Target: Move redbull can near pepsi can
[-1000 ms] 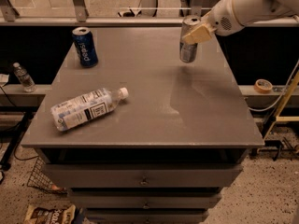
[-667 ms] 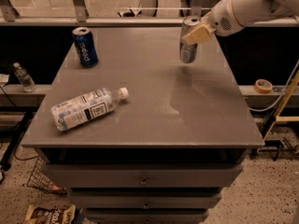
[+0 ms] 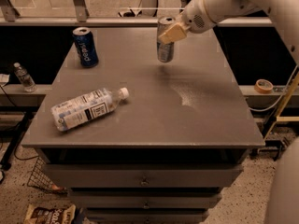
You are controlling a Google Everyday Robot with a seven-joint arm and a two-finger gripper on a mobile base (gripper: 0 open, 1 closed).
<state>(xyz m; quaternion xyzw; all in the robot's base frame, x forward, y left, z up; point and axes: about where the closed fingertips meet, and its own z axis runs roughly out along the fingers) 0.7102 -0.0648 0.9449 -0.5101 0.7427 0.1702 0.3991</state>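
Hand (image 3: 172, 31) clamped round redbull can (image 3: 165, 51) upper half; pepsi can (image 3: 86, 48) well apart.

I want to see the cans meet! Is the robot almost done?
Roughly halfway. Done: the gripper is clamped on the redbull can at the back of the table. In hand: moving it; it is lifted. Left: a wide gap separates it from the pepsi can at the back left corner, so it must go left and be set down beside it.
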